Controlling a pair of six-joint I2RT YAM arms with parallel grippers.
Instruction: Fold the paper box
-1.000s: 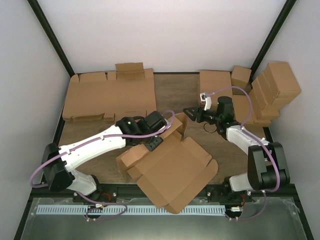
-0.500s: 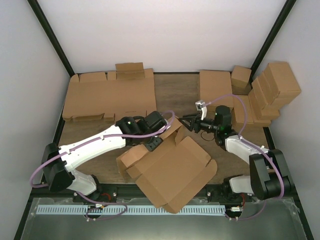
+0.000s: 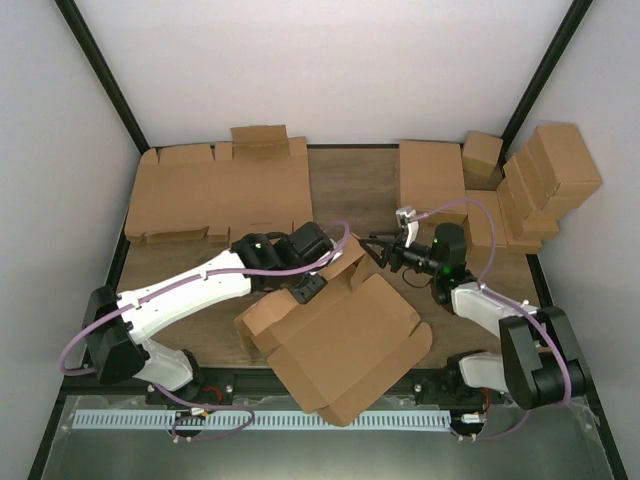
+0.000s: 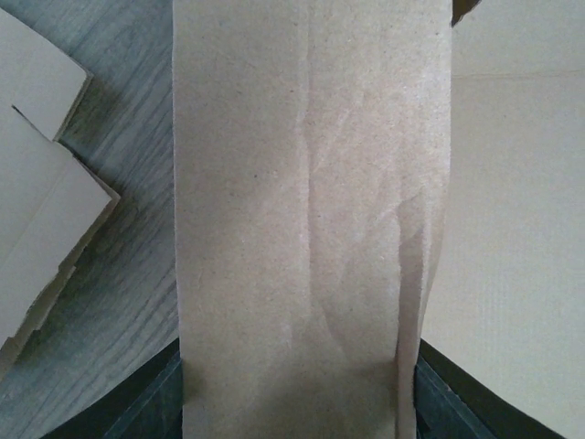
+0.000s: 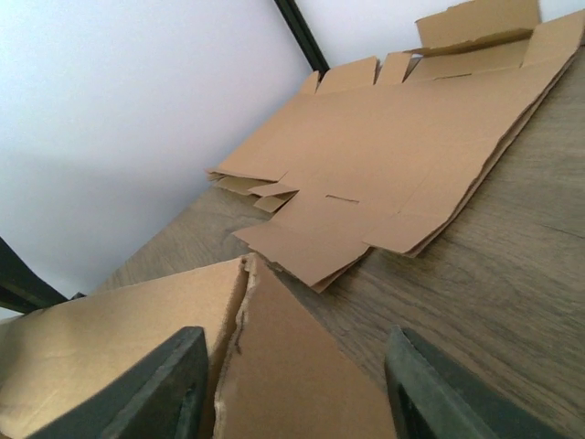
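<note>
The paper box (image 3: 345, 345) lies partly folded at the near middle of the table, its wide panel open and a flap (image 3: 350, 262) raised at its far corner. My left gripper (image 3: 308, 287) is over the box's far-left edge. In the left wrist view a cardboard strip (image 4: 302, 201) fills the whole gap between the fingers (image 4: 160, 407), so the gripper (image 4: 300, 402) is holding it. My right gripper (image 3: 375, 248) is open at the raised flap. In the right wrist view its fingers (image 5: 164, 384) straddle the flap's torn corner (image 5: 292, 357).
A pile of flat cardboard blanks (image 3: 220, 195) lies at the back left, also in the right wrist view (image 5: 411, 155). A closed box and stacked finished boxes (image 3: 545, 180) stand at the back right. White walls and black posts enclose the table.
My right gripper has moved nearer, up to the raised flap. The box has hardly moved. The left arm has hardly moved.
</note>
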